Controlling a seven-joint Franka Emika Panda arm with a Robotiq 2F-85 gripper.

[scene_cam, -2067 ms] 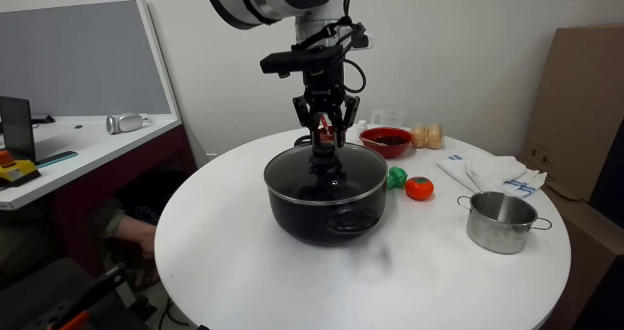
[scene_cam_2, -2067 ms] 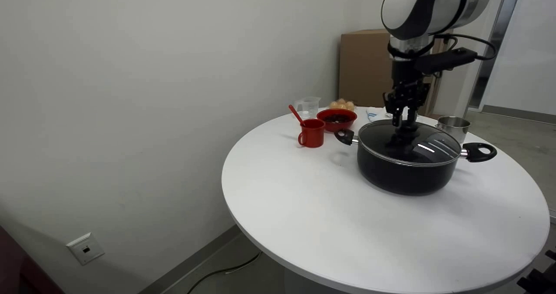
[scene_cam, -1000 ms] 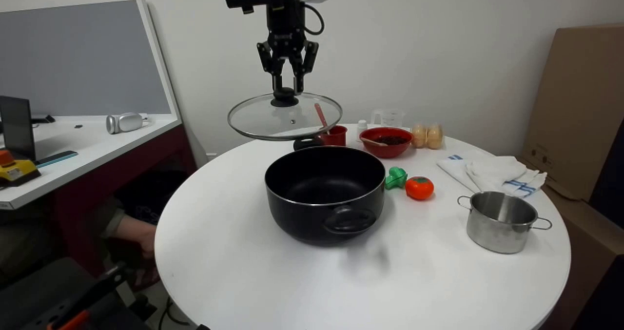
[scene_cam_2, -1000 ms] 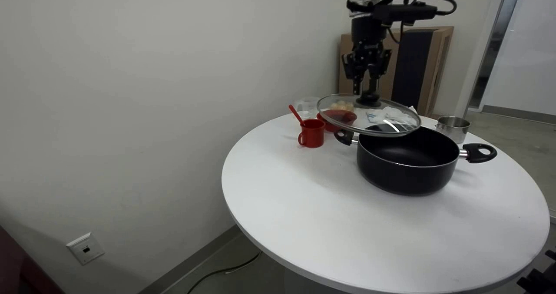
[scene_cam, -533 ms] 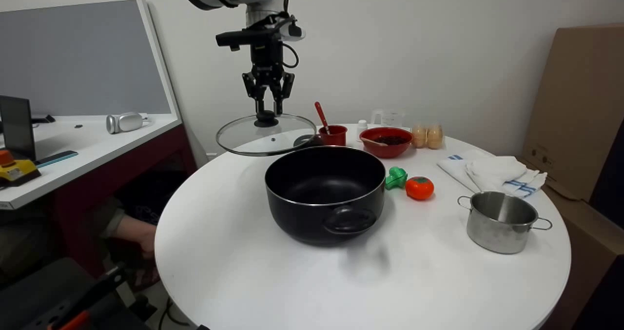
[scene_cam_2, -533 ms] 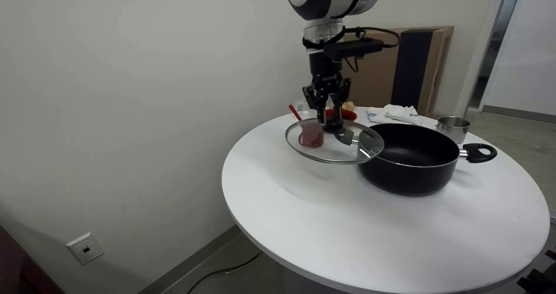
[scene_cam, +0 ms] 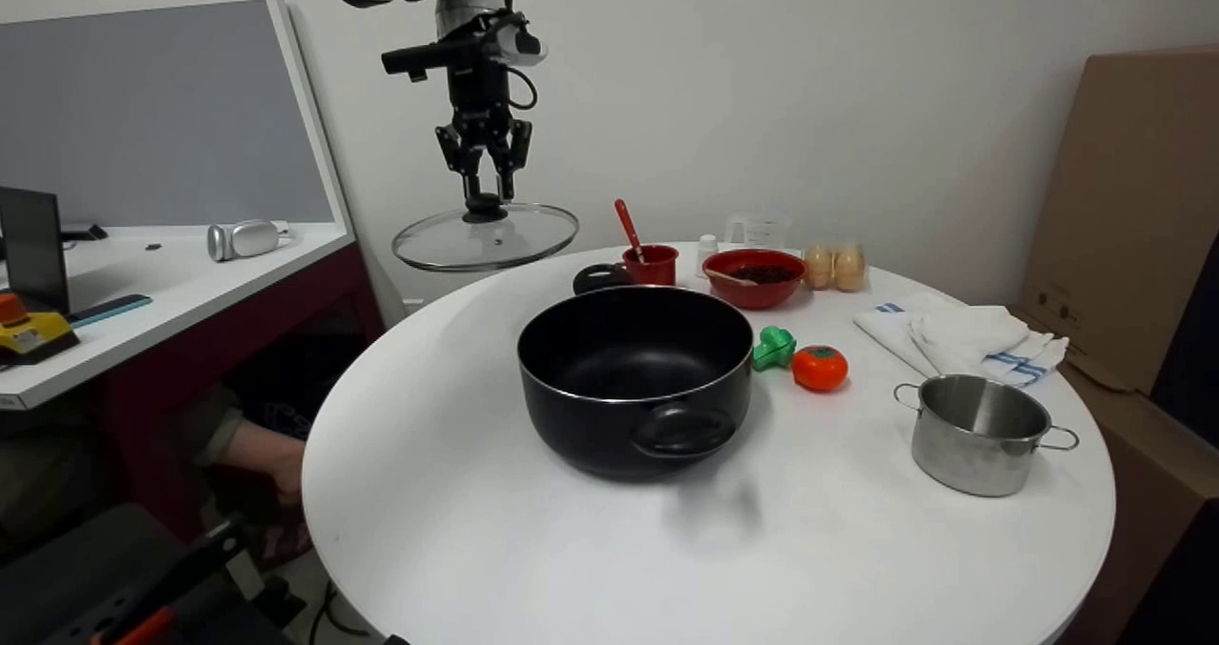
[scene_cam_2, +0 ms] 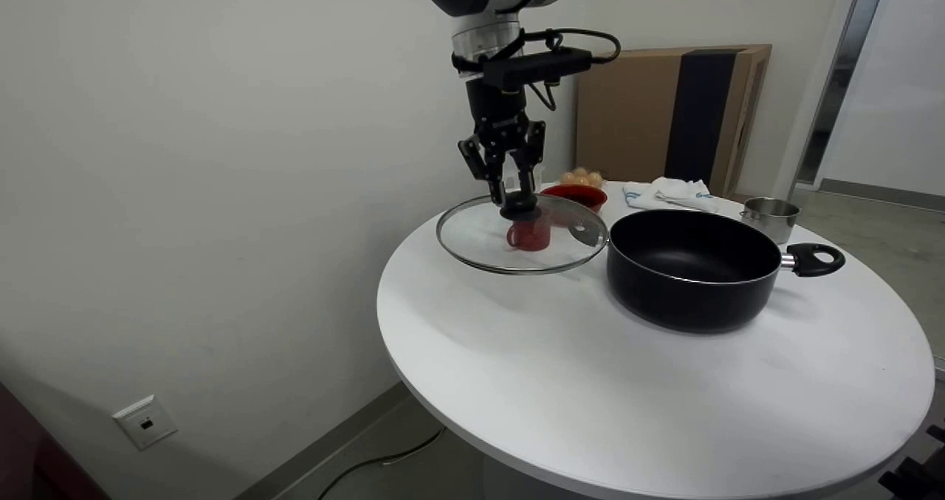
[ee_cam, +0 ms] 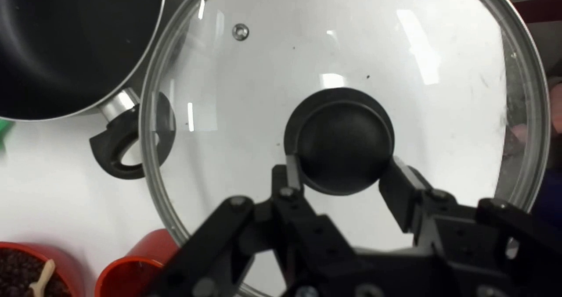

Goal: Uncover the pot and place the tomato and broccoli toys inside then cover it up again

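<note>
Wide black cooking pot with two side handles [scene_cam: 609, 428] stands upright and uncovered on the round white tabletop [scene_cam: 457, 531], its dark inside showing in both exterior views. A round clear glass lid with a metal rim [scene_cam: 486, 235] is off the cooking pot, held in the air beside it; in an exterior view it hangs to the cooking pot's left, higher than its rim. The black two-fingered pincer [ee_cam: 347, 169] has its jaws parted as far as the lid's black knob [ee_cam: 344, 141] is wide; in the wrist view a pad [ee_cam: 294, 173] lies against each side of that knob, so the pincer has hold of the lid.

The small green broccoli toy [scene_cam: 774, 348] sits just beside the cooking pot, on its right in an exterior view; whether they touch cannot be told. The small round red-orange tomato toy [scene_cam: 819, 369] lies just past the broccoli, a little farther from the cooking pot. Behind the cooking pot in that view are a red cup [scene_cam: 659, 270] with a red utensil [scene_cam: 627, 224] leaning in it and a red bowl [scene_cam: 759, 296] of dark contents. Well to the cooking pot's right stands a small shiny steel pot with two wire handles [scene_cam: 976, 454].
</note>
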